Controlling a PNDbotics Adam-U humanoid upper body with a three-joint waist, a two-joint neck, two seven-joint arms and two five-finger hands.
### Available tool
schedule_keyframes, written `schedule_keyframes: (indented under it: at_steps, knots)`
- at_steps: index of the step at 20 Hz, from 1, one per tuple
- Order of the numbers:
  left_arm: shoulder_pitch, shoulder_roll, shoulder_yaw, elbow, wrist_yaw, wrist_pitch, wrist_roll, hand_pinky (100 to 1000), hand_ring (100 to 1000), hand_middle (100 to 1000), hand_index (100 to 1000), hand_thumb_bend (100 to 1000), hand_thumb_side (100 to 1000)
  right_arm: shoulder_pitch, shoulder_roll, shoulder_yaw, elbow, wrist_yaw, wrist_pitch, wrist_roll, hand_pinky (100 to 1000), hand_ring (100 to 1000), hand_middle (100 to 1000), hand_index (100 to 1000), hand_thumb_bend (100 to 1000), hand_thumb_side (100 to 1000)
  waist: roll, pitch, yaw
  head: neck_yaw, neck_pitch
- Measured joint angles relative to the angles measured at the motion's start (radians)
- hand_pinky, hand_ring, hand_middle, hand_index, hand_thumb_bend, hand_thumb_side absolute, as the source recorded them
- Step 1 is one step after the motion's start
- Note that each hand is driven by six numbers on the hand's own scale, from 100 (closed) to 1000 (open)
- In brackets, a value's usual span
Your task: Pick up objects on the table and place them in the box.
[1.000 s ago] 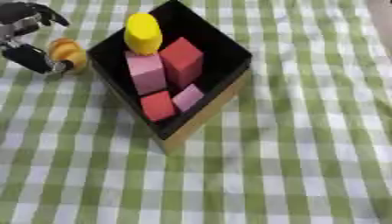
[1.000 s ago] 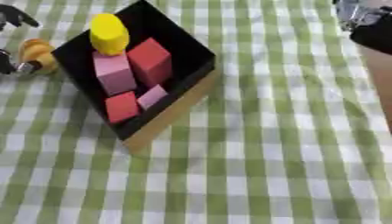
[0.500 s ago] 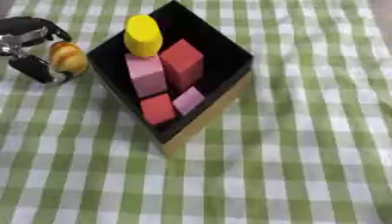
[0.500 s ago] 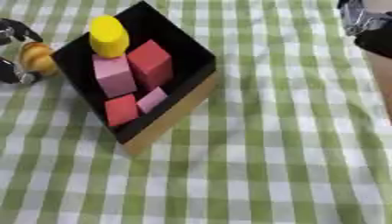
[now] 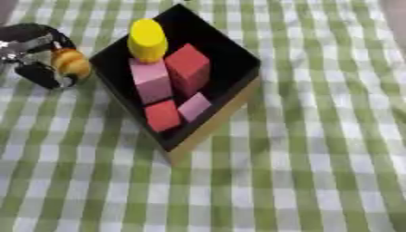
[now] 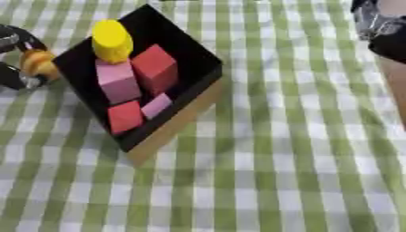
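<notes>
One orange rounded object (image 5: 70,62) sits pinched in the left hand (image 5: 36,56), whose dark fingers curl round it, just beside the box's left wall. Compared with a second ago, the hand and its orange load are in about the same place against the box's left edge; half a second ago they were nearly here already. That suggests the carry has not yet begun, with the lift over the wall and the release not yet done.

Inside the box lie a yellow cylinder (image 5: 147,39) at the far corner, a tall pink block (image 5: 151,81) touching it, a red cube (image 5: 189,68) just beside that, a small red block (image 5: 162,115) and a small pale pink block (image 5: 194,106) nearer the front. These fill the left half, so the free black floor to the right looks the easier landing spot.

Green checked cloth (image 5: 317,172) covers the table, wrinkled but bare nearby. At the upper right corner of the right eye view the right hand (image 6: 379,28) shows only in part; I cannot tell how its fingers are set
</notes>
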Motion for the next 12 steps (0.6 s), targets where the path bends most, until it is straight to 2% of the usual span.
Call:
schedule_keyframes:
  at_steps: [4,7,10,12]
  knots:
    - [-0.002,-0.001,0.001,0.007,-0.008,-0.002,0.015,802,732,672,747,176,190,0.004,0.000,0.000,0.000,0.000,0.002,-0.004,788,681,582,844,100,565,0.000,0.001,-0.002,0.001,0.000]
    - [-0.002,-0.005,0.001,0.011,-0.021,-0.004,0.026,803,712,654,732,148,147,0.008,0.000,0.000,0.000,-0.001,0.002,-0.006,788,680,582,844,100,568,0.000,0.001,-0.004,0.001,0.000]
    - [-0.002,-0.008,0.001,0.012,-0.027,-0.008,0.034,799,704,645,724,137,100,0.008,0.000,-0.001,0.000,-0.003,0.002,-0.007,788,680,582,844,100,570,0.001,0.001,-0.007,0.001,0.001]
    - [-0.002,-0.008,0.001,0.012,-0.033,-0.011,0.039,794,696,640,719,151,100,0.010,0.000,-0.002,0.000,-0.004,0.003,-0.007,788,679,581,844,100,572,0.001,0.001,-0.007,0.001,0.003]
